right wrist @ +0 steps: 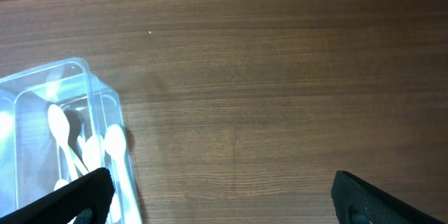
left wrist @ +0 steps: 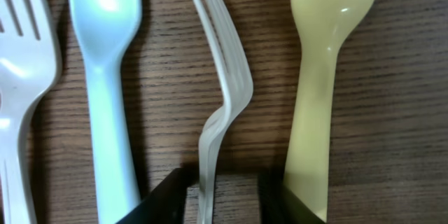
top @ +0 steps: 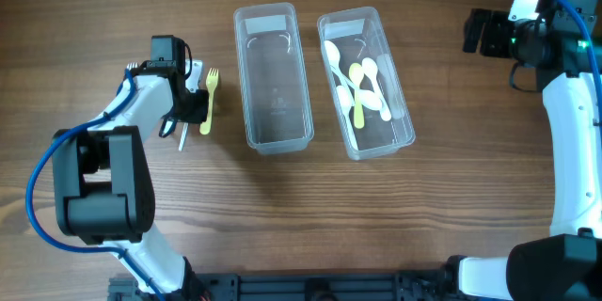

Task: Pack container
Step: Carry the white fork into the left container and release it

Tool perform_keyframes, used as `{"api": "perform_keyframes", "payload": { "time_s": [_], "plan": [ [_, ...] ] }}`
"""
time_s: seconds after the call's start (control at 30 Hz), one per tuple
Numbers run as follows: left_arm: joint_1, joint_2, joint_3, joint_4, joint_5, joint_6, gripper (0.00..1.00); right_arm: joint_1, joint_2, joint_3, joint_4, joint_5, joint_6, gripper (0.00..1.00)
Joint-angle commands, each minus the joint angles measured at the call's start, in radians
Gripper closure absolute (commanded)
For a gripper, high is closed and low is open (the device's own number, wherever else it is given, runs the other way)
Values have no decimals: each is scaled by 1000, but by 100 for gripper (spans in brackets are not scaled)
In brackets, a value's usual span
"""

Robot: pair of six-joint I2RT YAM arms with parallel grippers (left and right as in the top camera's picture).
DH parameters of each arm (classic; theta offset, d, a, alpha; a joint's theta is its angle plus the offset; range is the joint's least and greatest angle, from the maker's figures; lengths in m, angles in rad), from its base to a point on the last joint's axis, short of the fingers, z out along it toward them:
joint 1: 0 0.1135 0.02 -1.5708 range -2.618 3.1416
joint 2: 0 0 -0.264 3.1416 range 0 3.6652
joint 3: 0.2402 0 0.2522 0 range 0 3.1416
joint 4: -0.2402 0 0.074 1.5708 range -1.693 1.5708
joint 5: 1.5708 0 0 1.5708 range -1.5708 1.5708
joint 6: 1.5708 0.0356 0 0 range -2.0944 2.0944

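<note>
Though it holds nothing, one clear container [top: 273, 103] stands lengthwise on the tabletop [top: 451, 188] just to the right of the left claw [left wrist: 224, 206]. Just beyond it, a little farther from that claw, a second clear container [top: 343, 26] of the same shape carries a loose heap of white and pale yellow spoons [top: 362, 80]. The left claw sits low over a row of cutlery lying side by side on the wood. A white fork [left wrist: 222, 91], turned up on its edge, runs its handle straight into the gap between the dark fingers [left wrist: 164, 199]. The claw is closing, one finger standing on either side of that handle and a strip of wood showing between them, so nothing is grasped. Just outside the right finger lies a yellow fork [top: 210, 94]; outside the left finger lies a pale spoon [left wrist: 105, 77], bowl pointing away from the claw, and past that a second white fork [left wrist: 21, 56] at the edge of the wrist view. The right claw [right wrist: 220, 182] is well apart from all of this, out past the filled container. Its fingers are spread wide over bare wood, with one corner of that container showing by its left finger — it grasps nothing.
</note>
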Motion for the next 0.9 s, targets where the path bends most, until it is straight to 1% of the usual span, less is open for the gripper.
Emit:
{"api": "perform_keyframes", "payload": {
  "time_s": [0.0, 0.1, 0.23, 0.47, 0.6, 0.73, 0.87],
  "plan": [
    [16, 24, 15, 3, -14, 16, 78, 3, 0, 9, 3, 8, 8, 0],
    [17, 24, 15, 5, -14, 16, 83, 3, 0, 9, 3, 8, 8, 0],
    [16, 24, 19, 6, -14, 14, 95, 3, 0, 9, 3, 8, 8, 0],
    [16, 2, 71, -66, -40, 14, 96, 3, 0, 9, 3, 8, 8, 0],
    [16, -21, 145, -139, -40, 2, 96, 3, 0, 9, 3, 8, 8, 0],
    [16, -50, 239, -220, -35, -47, 96, 3, 0, 9, 3, 8, 8, 0],
    [5, -94, 309, -280, 68, -73, 96, 3, 0, 9, 3, 8, 8, 1]
  ]
}}
